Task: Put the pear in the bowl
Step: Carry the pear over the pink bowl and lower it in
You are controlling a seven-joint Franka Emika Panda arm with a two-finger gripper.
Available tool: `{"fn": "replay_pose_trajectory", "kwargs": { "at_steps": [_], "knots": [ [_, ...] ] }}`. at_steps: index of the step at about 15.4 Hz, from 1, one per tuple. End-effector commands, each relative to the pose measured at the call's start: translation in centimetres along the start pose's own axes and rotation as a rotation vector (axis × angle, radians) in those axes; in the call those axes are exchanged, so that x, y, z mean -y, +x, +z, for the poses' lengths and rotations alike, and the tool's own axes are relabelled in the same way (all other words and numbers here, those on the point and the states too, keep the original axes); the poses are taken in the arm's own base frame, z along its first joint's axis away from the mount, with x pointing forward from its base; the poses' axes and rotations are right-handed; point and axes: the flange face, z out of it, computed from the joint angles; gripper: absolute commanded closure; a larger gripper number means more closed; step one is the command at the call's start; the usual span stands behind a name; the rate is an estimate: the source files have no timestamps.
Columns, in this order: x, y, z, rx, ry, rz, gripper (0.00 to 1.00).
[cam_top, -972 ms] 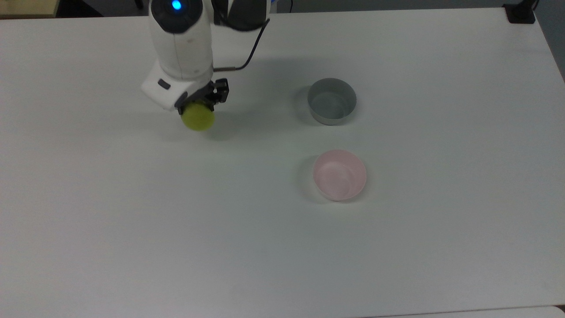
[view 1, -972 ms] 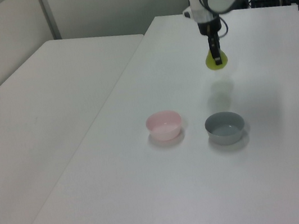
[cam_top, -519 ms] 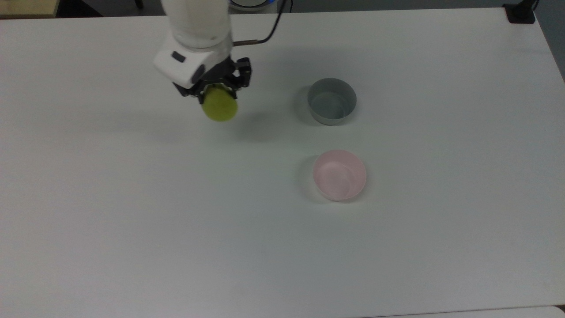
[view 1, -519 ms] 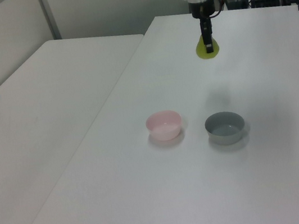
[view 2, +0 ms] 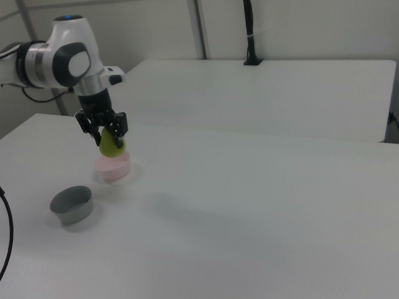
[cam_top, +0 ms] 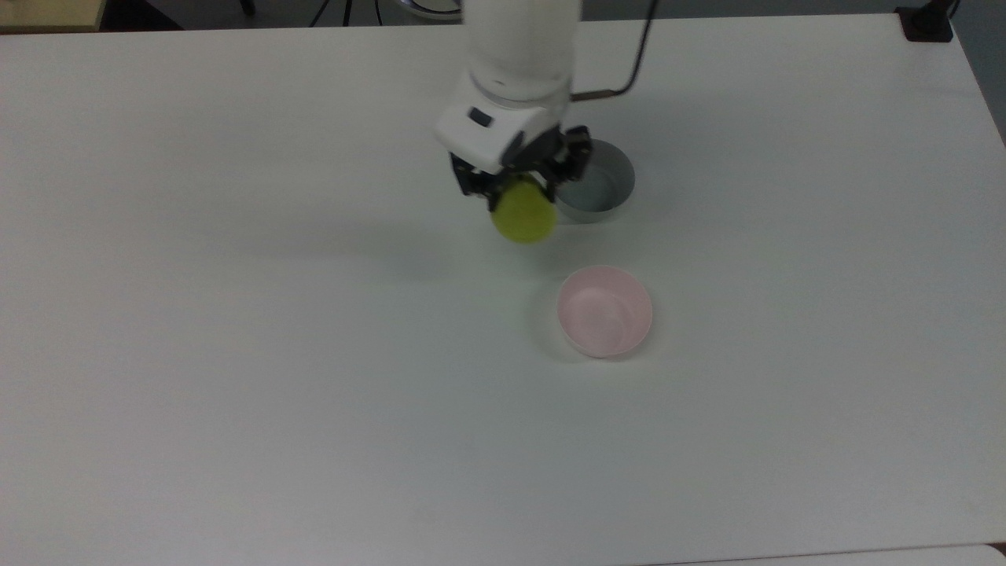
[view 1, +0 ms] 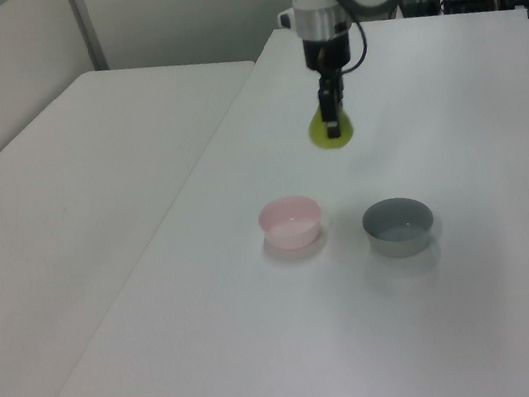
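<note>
I've swung across toward the bowls since a second ago, and the pear (cam_top: 524,214) has come with me, now just off the grey bowl (cam_top: 603,182). My gripper (cam_top: 519,185) is clamped around the pear's rounded body, only its bottom showing below the fingertips, clear of the tabletop (cam_top: 236,354). The top view puts the pear short of the pink bowl (cam_top: 604,311), up and to the top view's left of it; the right view overlaps the two.

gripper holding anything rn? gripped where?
Yes: the gripper is shut on the pear, gripping its rounded body by the sides, with only the bottom showing below the fingertips, clear of the table.
</note>
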Motion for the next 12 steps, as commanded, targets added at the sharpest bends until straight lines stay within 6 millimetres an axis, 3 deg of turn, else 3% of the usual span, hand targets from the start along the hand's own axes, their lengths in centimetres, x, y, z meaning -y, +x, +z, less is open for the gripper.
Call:
{"fn": "replay_pose_trajectory", "kwargs": {
  "at_steps": [1,8,12],
  "knots": [
    [3.4,2.5,1.2,-0.105,0.013,0.077,0.88],
    [7.2,4.2,8.2,-0.104,-0.006,0.057,0.87],
    [7.5,4.7,9.8,-0.129,-0.007,0.080,0.84]
  ]
}}
